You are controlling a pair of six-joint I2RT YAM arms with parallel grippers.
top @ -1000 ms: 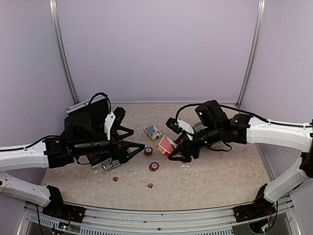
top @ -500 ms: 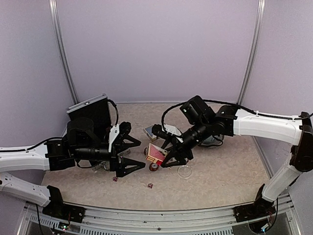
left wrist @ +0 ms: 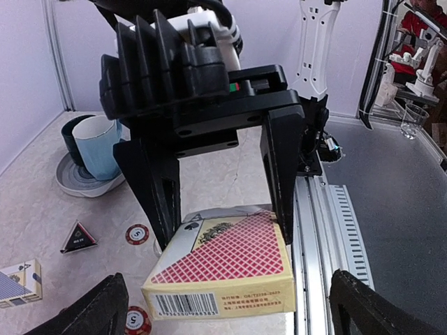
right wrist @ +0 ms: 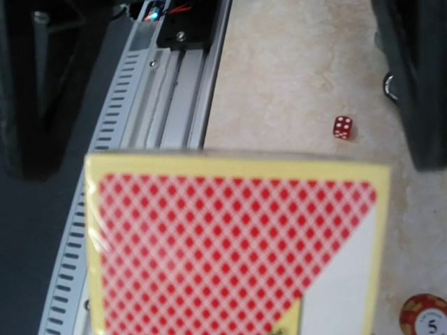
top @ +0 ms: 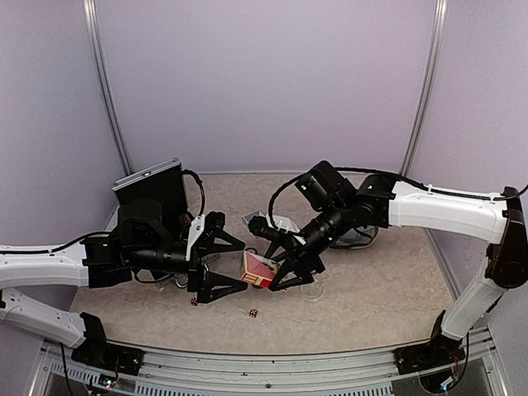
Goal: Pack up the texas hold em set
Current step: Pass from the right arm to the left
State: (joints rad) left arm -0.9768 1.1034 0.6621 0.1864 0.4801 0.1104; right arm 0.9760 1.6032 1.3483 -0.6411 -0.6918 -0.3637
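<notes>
Card box (left wrist: 223, 278) gripped in right hand (left wrist: 223, 232)

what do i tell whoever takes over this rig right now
Right gripper: shut on the red card box, held off the table.
Left gripper: open, jaws facing the box, not touching it.
Case: open at the left rear, its inside not visible.
Loose on the table: blue card box, chips, dice, triangular marker, clear disc.
Done: red box picked up.
Left: put everything in the case, then close it.
</notes>
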